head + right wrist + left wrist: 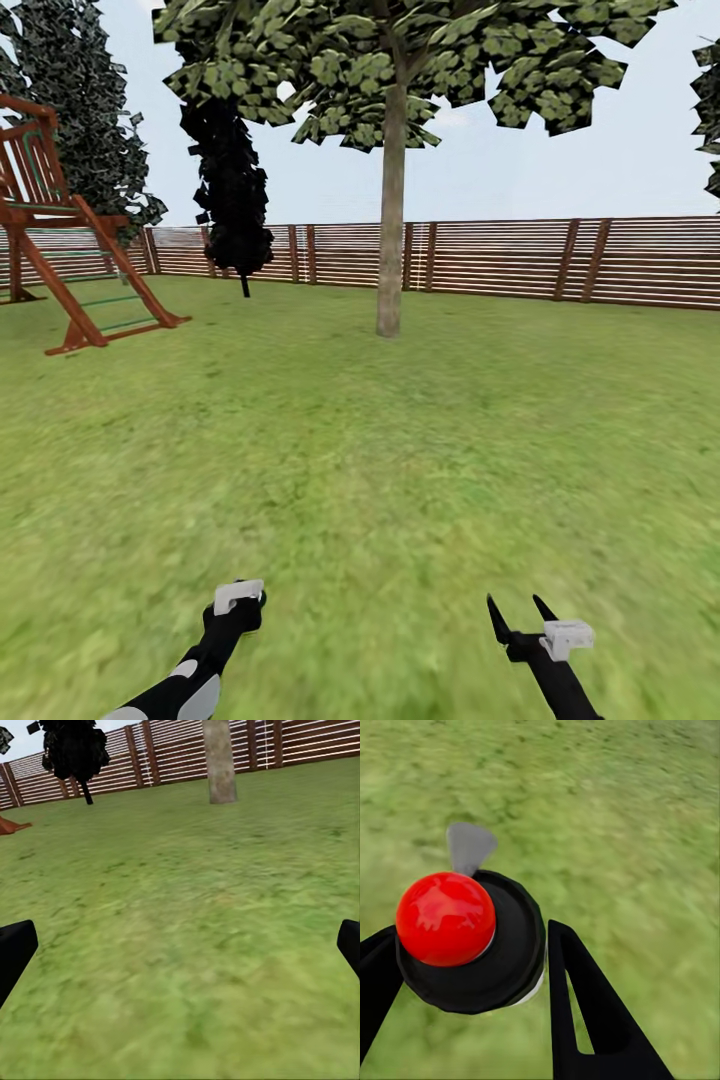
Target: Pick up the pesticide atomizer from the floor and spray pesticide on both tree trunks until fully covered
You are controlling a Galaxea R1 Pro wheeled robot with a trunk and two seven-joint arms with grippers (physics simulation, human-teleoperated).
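The robot stands on the floor [360, 470] of grass in the garden, facing a tree [400, 60] whose pale tree trunk [390, 210] rises well ahead, in front of the wooden fence [560, 260]. The left claw [472, 945] is closed around the pesticide atomizer [472, 941]: in the left wrist view its black body sits between the two black fingers [585, 1012], seen end-on with a red round cap facing the camera and a grey tab jutting beyond it. In the head view the same bottle can't be made out at the tip of the left arm. Its long axis seems to run along the camera's line of sight, toward the grass; which way the nozzle faces cannot be told. The right claw [521, 612] is spread wide and holds nothing, with its fingertips at the edges of the right wrist view.

The pick-up looks done, and the approach to the first trunk appears to be in hand. The next move likely calls for driving closer, then raising the bottle and aiming it at the bark.

A swing set [70, 250] and a near-black thin tree [232, 190] stand off to the left.
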